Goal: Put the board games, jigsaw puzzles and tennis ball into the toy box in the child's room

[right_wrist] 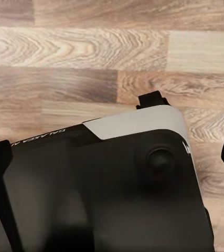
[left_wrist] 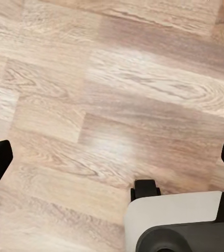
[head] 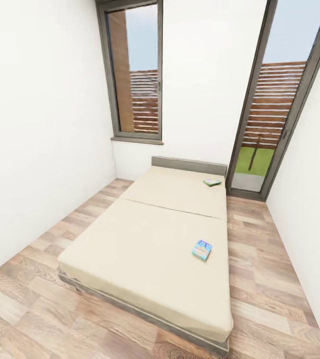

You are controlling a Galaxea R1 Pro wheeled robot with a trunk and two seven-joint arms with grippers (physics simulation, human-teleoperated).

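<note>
Board games: two of them lie on the bed, neither yet collected. One, blue and yellow, rests flat near the bed's right edge, toward the foot. The other, green and white, lies close to the grey headboard, also on the right side. The two are well apart along the mattress.

Progress, as I judge it: early. Both bed items remain where the task says they start, so at least these two have to be carried to the bin. I can report nothing on the bin, the puzzles or the ball from where I stand.

Claws: on the left wrist view, the left claw has its dark fingertips at the opposite edges of the picture, spread wide with nothing between them but floor. On the right wrist view, the right claw is likewise spread wide and carries nothing; it hangs over the robot's own dark base.

Surface: the mattress is beige, flat and smooth, on a low grey frame. A seam crosses it at mid-length.

Room: white walls, wood-plank floor, a grey-framed window on the far wall and a tall glazed door to its right, with a slatted fence and grass outside. Floor runs down both sides of the bed; the right side brings me nearest both boxes.
</note>
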